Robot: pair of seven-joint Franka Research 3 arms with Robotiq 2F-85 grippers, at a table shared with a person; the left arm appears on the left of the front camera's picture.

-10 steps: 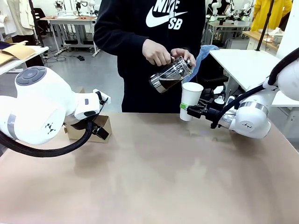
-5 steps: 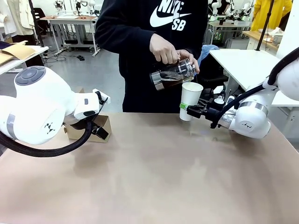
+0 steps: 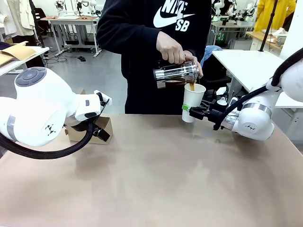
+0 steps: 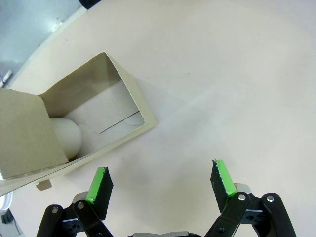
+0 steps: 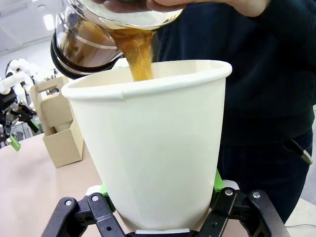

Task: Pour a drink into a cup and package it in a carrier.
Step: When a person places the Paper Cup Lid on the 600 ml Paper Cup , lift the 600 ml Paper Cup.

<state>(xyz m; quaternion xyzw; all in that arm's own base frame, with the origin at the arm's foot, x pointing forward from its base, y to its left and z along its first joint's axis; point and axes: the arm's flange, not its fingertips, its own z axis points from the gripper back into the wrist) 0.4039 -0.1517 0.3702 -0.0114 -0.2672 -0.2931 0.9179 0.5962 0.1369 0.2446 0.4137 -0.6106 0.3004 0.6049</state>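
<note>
The glass jug [image 3: 176, 73] has tipped level: drink [image 5: 138, 54] streams into the paper cup [image 3: 193, 100] pinched by the right gripper [image 3: 188, 109]; left gripper [image 4: 160, 177] spread near carrier [image 4: 98, 79]. Next: carry it left, upright.

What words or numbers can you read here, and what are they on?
"NIKE SB" with a swoosh, top of NIKE cut off: on the person's black sweatshirt.
Small dark mark on the left arm and on the right arm: too small to read.
The white paper cup and cardboard carrier: no print.
</note>
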